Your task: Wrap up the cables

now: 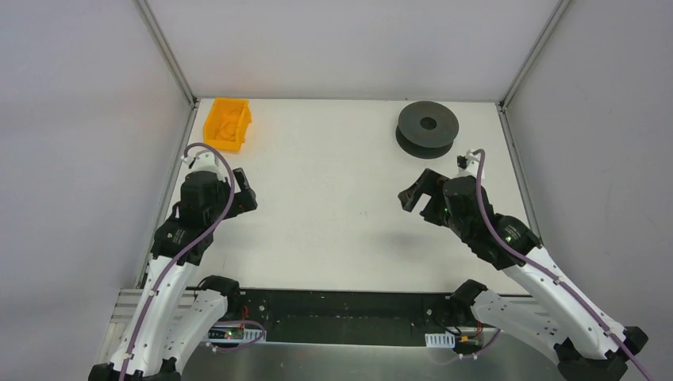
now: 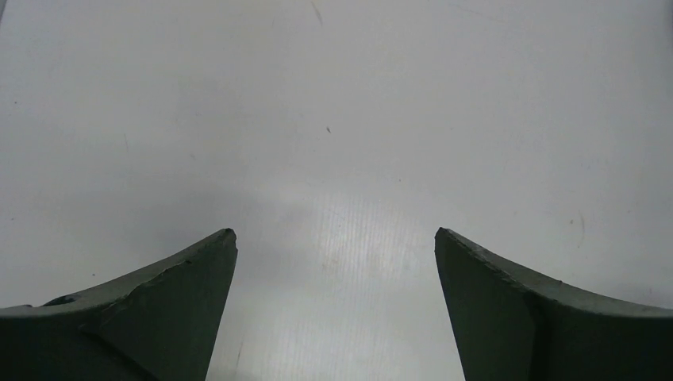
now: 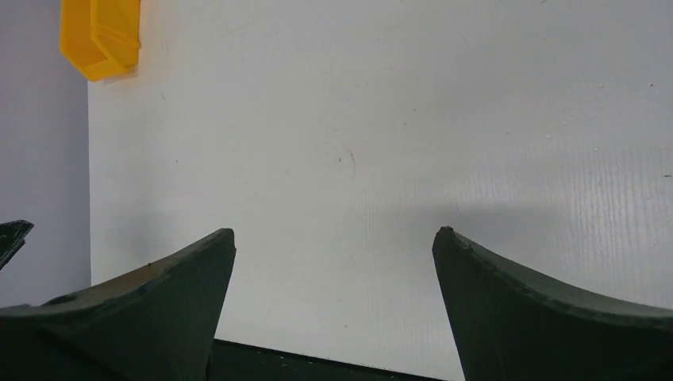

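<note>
A dark grey spool (image 1: 428, 127) lies flat at the table's far right. The thin reddish wire does not show clearly in any view. An orange-yellow bin (image 1: 228, 123) at the far left holds a pale orange heap that I cannot identify. My left gripper (image 1: 244, 190) hovers over the left of the white table, open and empty; the left wrist view (image 2: 334, 232) shows only bare table between its fingers. My right gripper (image 1: 414, 194) is below the spool, pointing left, open and empty; it also shows in the right wrist view (image 3: 334, 231).
The orange-yellow bin also shows at the top left of the right wrist view (image 3: 99, 36). White walls with metal posts close the table's left, right and back. A black rail (image 1: 341, 305) runs along the front edge between the arm bases.
</note>
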Tool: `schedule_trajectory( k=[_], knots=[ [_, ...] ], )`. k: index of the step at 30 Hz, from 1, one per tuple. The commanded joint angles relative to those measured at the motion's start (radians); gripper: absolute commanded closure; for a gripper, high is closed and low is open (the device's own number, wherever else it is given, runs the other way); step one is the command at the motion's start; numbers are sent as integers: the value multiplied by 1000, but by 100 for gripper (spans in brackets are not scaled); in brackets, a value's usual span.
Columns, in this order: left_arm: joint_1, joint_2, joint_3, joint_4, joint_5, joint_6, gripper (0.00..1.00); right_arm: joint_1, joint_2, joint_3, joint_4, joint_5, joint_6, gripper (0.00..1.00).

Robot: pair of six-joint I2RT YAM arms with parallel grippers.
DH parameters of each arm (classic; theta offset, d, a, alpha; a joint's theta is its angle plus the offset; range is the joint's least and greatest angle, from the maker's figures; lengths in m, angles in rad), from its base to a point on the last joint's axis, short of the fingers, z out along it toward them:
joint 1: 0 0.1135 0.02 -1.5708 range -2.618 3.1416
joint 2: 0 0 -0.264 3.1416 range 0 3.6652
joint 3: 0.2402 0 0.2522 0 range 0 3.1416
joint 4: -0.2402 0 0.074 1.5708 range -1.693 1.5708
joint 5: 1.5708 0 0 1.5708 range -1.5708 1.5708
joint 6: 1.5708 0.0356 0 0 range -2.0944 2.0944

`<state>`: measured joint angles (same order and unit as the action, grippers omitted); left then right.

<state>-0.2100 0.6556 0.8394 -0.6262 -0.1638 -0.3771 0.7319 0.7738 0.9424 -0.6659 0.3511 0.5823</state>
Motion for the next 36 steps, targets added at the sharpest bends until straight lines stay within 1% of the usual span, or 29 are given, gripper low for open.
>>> schedule_trajectory(
  k=[1,4,5,7,9,11,12,14,15,17,19,20,22,23,26,30,36],
  knots=[
    [-5,26,-8,31,26,25,6,2,-38,-38,82,-3,-54,1],
    [-6,55,-18,34,-11,69,7,2,-89,-109,137,-15,-68,1],
    [-5,72,-18,34,-55,97,7,2,-108,-131,155,-18,-73,1],
    [-5,114,8,34,-187,140,7,1,-145,-177,199,-24,-81,1],
    [-3,176,76,37,-272,182,3,2,-173,-209,237,-42,-102,1],
    [-1,268,162,61,-281,274,2,1,-181,-222,252,-60,-151,1],
    [2,347,213,73,-297,306,2,2,-183,-222,256,-60,-175,0],
    [26,493,356,66,-324,341,7,2,-188,-217,261,-43,-157,1],
    [57,568,426,54,-314,344,9,2,-191,-216,268,-65,-151,0],
    [112,689,546,46,-247,342,14,2,-202,-223,290,-129,-153,1],
    [165,806,652,48,-183,327,17,2,-223,-234,300,-173,-153,1],
    [191,863,704,48,-147,324,20,1,-233,-243,305,-186,-161,1],
    [235,977,809,47,-73,336,33,2,-251,-262,316,-195,-185,1],
    [249,1033,863,46,-54,351,37,2,-261,-270,318,-186,-193,1],
    [267,1166,1007,48,-16,409,41,2,-279,-285,313,-149,-195,1],
    [306,1319,1131,49,69,426,47,2,-286,-304,311,-135,-190,1],
    [330,1518,1278,55,124,473,48,2,-236,-280,282,-118,-185,1]
  ],
)
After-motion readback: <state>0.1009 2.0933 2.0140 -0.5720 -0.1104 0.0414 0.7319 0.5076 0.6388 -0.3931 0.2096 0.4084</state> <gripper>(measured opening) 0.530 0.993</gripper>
